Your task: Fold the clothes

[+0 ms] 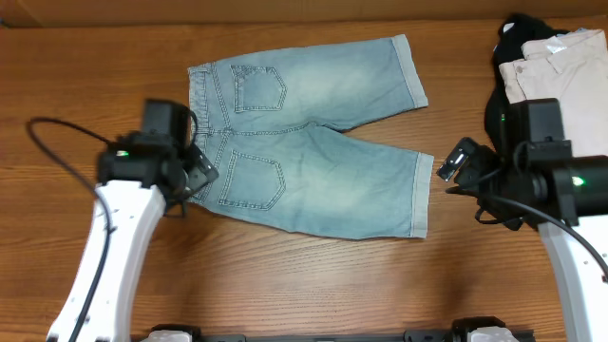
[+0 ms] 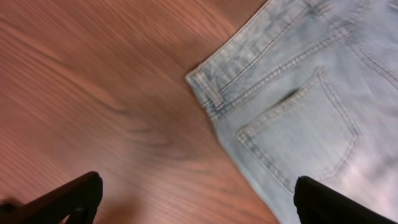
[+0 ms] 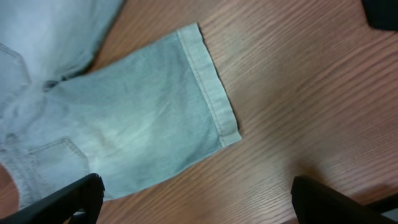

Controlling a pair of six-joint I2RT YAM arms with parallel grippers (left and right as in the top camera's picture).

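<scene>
The wooden table [image 1: 313,285] carries the denim shorts [image 1: 323,142] spread flat at its middle, back pockets up, waistband to the left and both legs pointing right. I see my left pincer [image 1: 197,176] released, fingers wide, by the near end of the waistband. My right pincer [image 1: 456,166] is released too, just right of the near leg's cuff. Beige trousers [image 1: 560,62] lie on a black garment [image 1: 513,43] at the far right.

From overhead, the left claw [image 1: 203,177] covers the waistband edge of the denim shorts [image 1: 323,171]. The beige trousers [image 1: 560,62] run off the right edge and hide part of the black garment [image 1: 518,36]. Each wrist view crops the shorts at its edges.
</scene>
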